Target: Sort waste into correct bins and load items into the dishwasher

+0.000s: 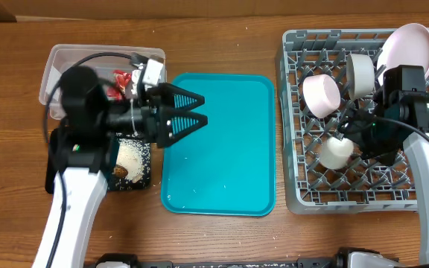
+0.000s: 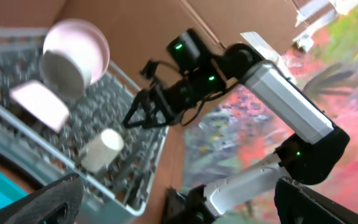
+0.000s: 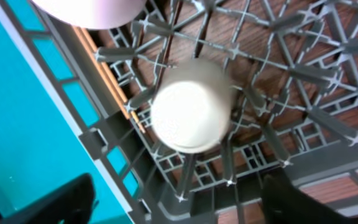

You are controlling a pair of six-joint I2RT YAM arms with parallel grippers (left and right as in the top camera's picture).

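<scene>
So the small white cup (image 3: 191,106) looks plain, smooth and slightly creamy. It's tilted on the pegs of the grey dish rack (image 1: 290,149), on the side nearest the teal tray (image 1: 222,171) (pink bowl (image 1: 321,95) close by). The right gripper (image 3: 179,185) hangs over it, jaws wide apart, not touching it. The left gripper (image 1: 204,109) is over the tray, jaws apart too.

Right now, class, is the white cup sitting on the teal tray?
No, the cup lies inside the grey rack, to the right of the tray.
</scene>
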